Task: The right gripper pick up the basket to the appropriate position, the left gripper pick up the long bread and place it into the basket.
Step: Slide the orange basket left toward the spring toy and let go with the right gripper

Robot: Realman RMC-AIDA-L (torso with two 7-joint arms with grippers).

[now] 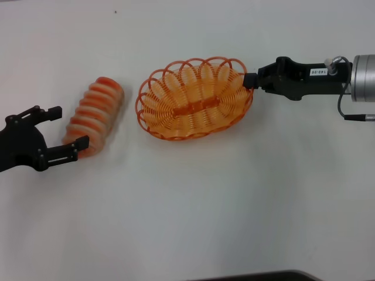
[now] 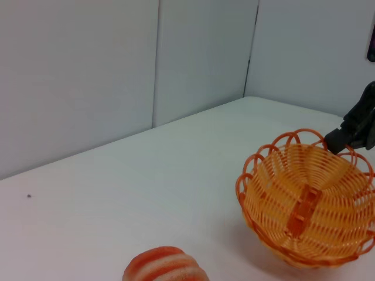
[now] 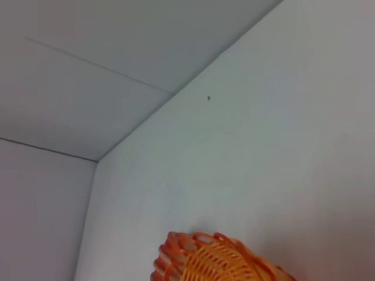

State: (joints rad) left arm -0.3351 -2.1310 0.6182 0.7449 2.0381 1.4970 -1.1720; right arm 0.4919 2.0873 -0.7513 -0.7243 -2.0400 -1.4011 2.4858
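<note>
**Orange loaf lies at the mouth of the left pincer**

Orange-and-cream, the long bread [image 1: 95, 115] lies on the white tabletop [image 1: 193, 216], its long axis running from its near end, at the left pincer [image 1: 66, 130], away and slightly toward the basket [image 1: 195, 98]. That pincer stands with fingers apart, and the lower fingertip [image 1: 81, 142] overlaps the loaf's near end; whether it touches I cannot tell. The left arm is plainly the nearer one to the bread. A grip across the loaf, not along it, looks like the need, so the pincer would have to straddle the width.

The right pincer [image 1: 253, 80] is clamped on the basket's rim at the side away from the loaf; the left wrist view shows the basket tilted, apparently partly lifted. Basket and bread sit near one another, apart.

Count: one loaf, one basket, two pincers
</note>
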